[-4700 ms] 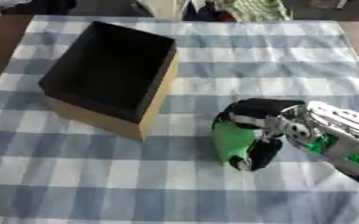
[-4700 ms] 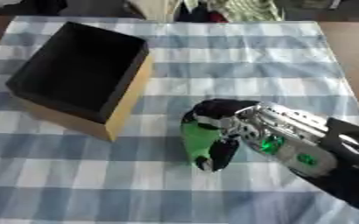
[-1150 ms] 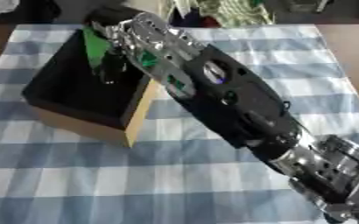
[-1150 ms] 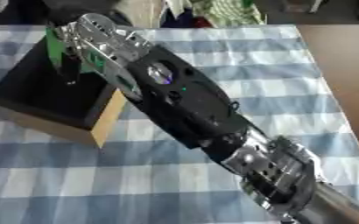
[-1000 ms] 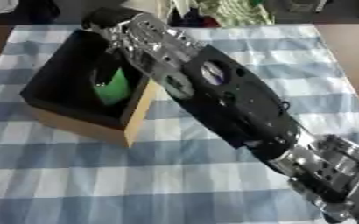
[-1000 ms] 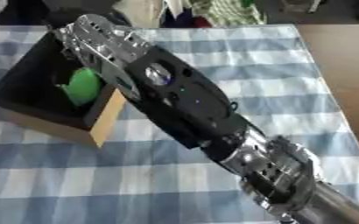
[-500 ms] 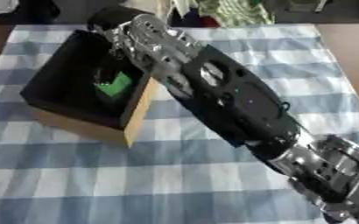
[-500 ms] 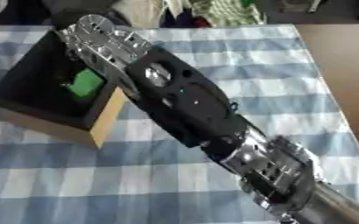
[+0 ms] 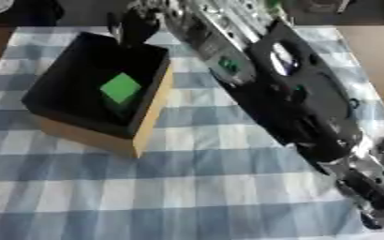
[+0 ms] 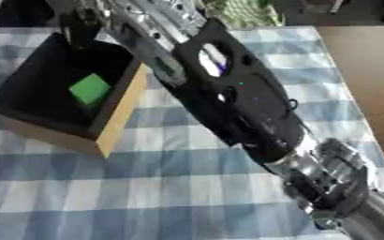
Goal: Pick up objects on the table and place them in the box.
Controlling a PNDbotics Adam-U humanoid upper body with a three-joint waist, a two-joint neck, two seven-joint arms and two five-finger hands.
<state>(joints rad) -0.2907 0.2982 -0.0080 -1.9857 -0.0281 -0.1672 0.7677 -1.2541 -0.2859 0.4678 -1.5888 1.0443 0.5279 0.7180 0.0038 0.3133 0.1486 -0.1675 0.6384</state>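
surface (image 9: pixel 195 187) is wearing a blue checked cloth | your right arm is stretching across it | box (image 9: pixel 150 112) is sitting far left | green block (image 9: pixel 120 87) is lying inside | right hand (image 9: pixel 134 26) is hovering over the box's far rim, fingers relaxed, holding nothing

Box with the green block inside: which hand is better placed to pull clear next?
Right. The right hand hangs over the box's far rim, above the green block; no left hand shows.

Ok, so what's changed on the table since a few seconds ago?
The right robot hand carried the green block from the checked cloth to the black-lined cardboard box, let it go inside, and now hangs over the far rim. The box stayed put.
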